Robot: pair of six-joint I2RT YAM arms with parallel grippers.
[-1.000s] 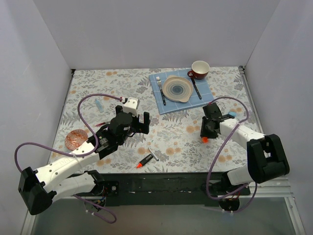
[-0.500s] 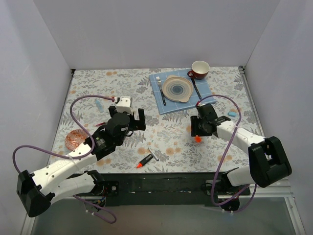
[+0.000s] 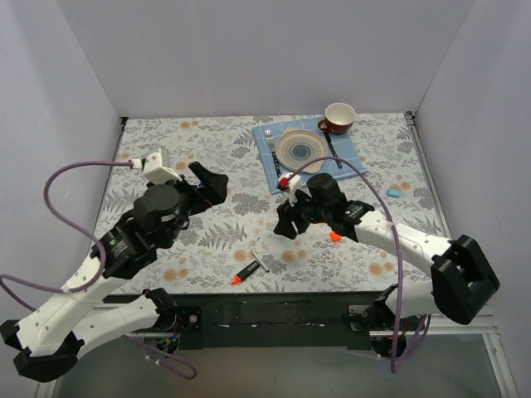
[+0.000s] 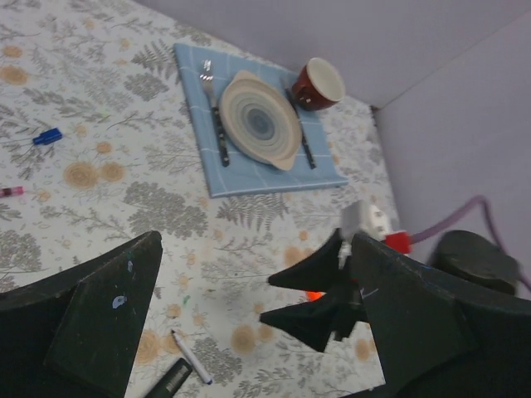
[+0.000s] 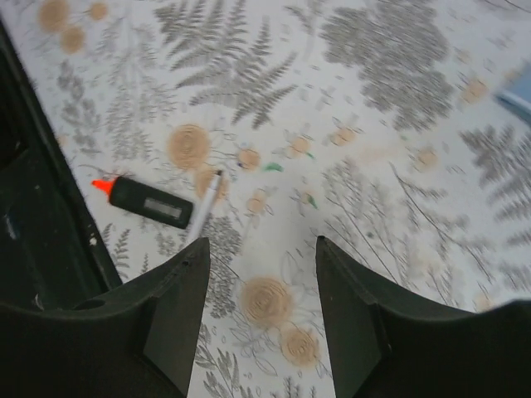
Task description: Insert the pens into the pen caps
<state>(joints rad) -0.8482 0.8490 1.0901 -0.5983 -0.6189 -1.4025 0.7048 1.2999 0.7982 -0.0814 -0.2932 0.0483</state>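
Black marker (image 5: 149, 201) pickup pending, near, left of spread, empty right end effector (image 5: 261, 243); left end effector (image 4: 257, 236) spread too. Next: lower, pinch barrel.

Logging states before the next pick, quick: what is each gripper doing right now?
Left gripper: open, holding nothing.
Right gripper: open, holding nothing.

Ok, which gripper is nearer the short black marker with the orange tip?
Right. The right gripper hangs just beyond the short black marker, slightly to its right; the left gripper is farther back and to its left.
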